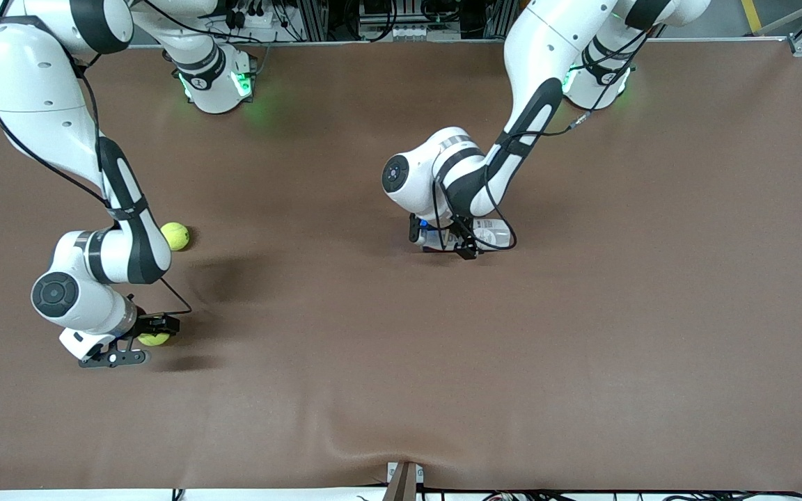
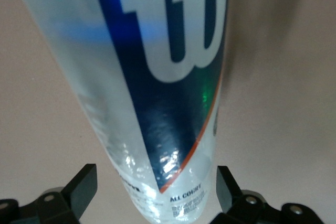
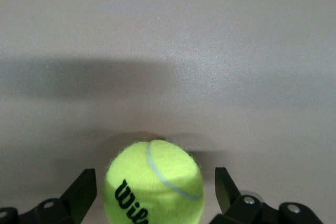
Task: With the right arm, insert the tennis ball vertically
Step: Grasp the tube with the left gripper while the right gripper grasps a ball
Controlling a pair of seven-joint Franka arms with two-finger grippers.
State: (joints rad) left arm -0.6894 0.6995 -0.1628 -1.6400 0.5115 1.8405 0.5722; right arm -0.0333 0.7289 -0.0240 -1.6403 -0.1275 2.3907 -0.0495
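Right wrist view: right hand (image 3: 155, 195) open w/ fingers (image 3: 84, 190) astride tennis ball (image 3: 154, 181), gaps both sides. Left hand (image 2: 156, 192) open around Wilson ball can (image 2: 157, 77). 2nd ball (image 1: 175, 236) beside right arm on worktop (image 1: 582, 334).

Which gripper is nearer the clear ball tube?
Left. The left gripper straddles the tube with open fingers. The right gripper, also open, is around a tennis ball toward the right arm's end of the table.
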